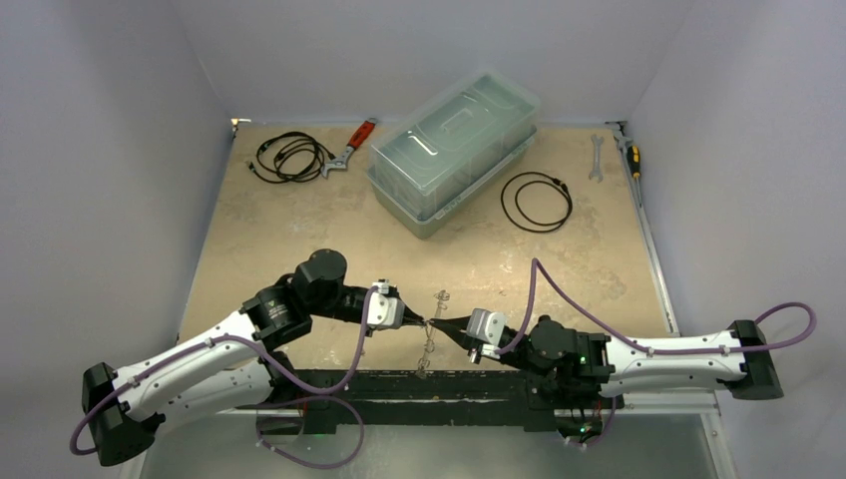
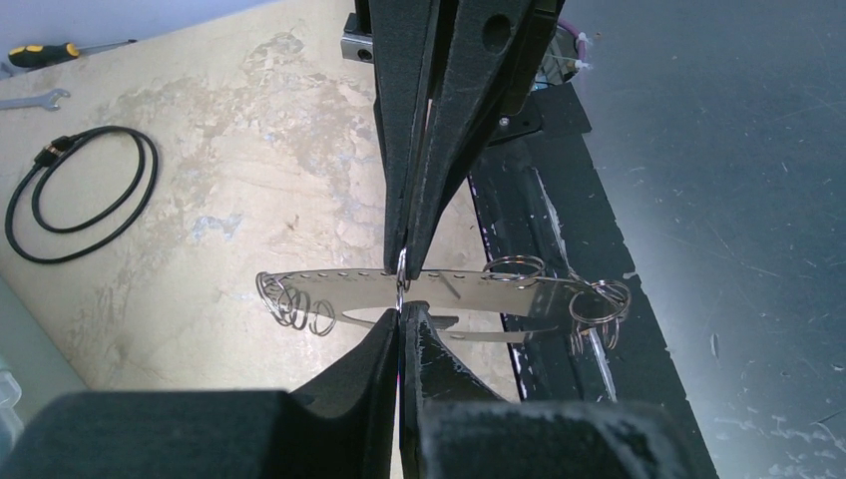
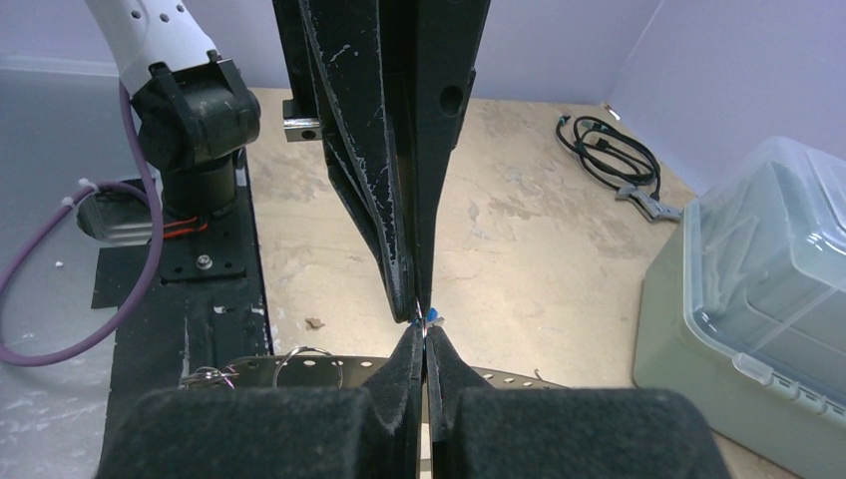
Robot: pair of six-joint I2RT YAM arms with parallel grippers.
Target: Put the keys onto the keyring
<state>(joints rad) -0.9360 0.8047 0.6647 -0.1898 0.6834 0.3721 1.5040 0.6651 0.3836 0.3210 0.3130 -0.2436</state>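
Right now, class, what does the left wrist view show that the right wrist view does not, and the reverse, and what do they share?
Only the left wrist view: a round black cable coil, a yellow-handled screwdriver and a flat spanner. Only the right wrist view: a tiny blue piece where the tips meet, the clear lidded bin, a tangled black cable, the left arm's white link. Both: the left gripper and right gripper shut, meeting tip to tip at the keyring, a silvery perforated band, over the tan table.

No readable text anywhere.
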